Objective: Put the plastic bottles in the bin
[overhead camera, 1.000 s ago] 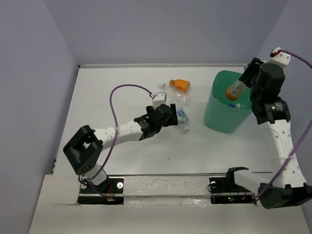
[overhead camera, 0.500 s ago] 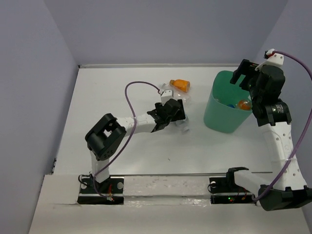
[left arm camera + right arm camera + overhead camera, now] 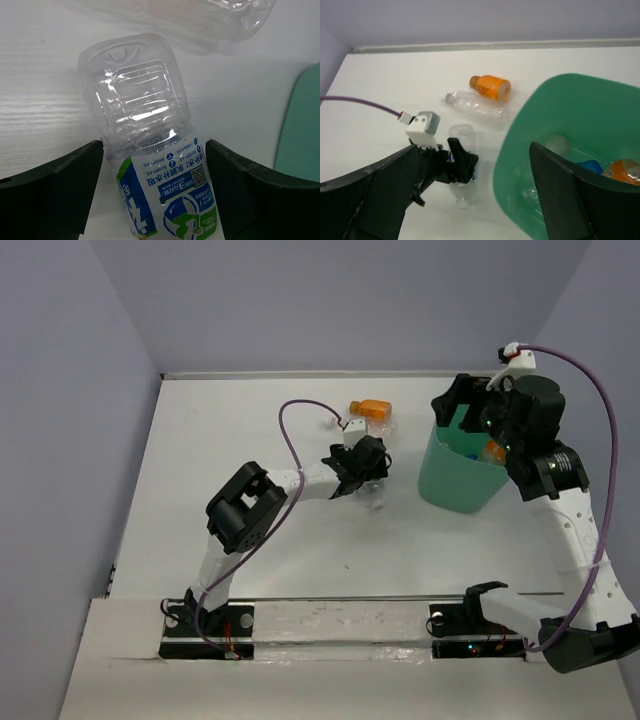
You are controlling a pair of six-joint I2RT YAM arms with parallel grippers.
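A clear bottle with a blue-green label [image 3: 377,492] [image 3: 150,125] [image 3: 461,187] lies on the white table. My left gripper [image 3: 367,468] [image 3: 154,145] is open and straddles it, one finger on each side. An orange bottle [image 3: 370,410] [image 3: 491,86] and a crushed clear bottle [image 3: 383,432] [image 3: 470,105] lie just beyond. The mint-green bin [image 3: 455,485] [image 3: 520,125] stands to the right, with an orange bottle [image 3: 492,450] [image 3: 625,170] inside. My right gripper [image 3: 468,408] [image 3: 474,150] hangs open and empty over the bin's left rim.
The bin's green wall [image 3: 302,130] is close to the right of the left gripper. A purple cable [image 3: 300,415] loops from the left wrist over the table. Grey walls close in the table at the back and both sides.
The right gripper opened and dropped its orange bottle into the bin, then swung left over the rim. The left arm reached forward until its fingers straddle the labelled bottle.
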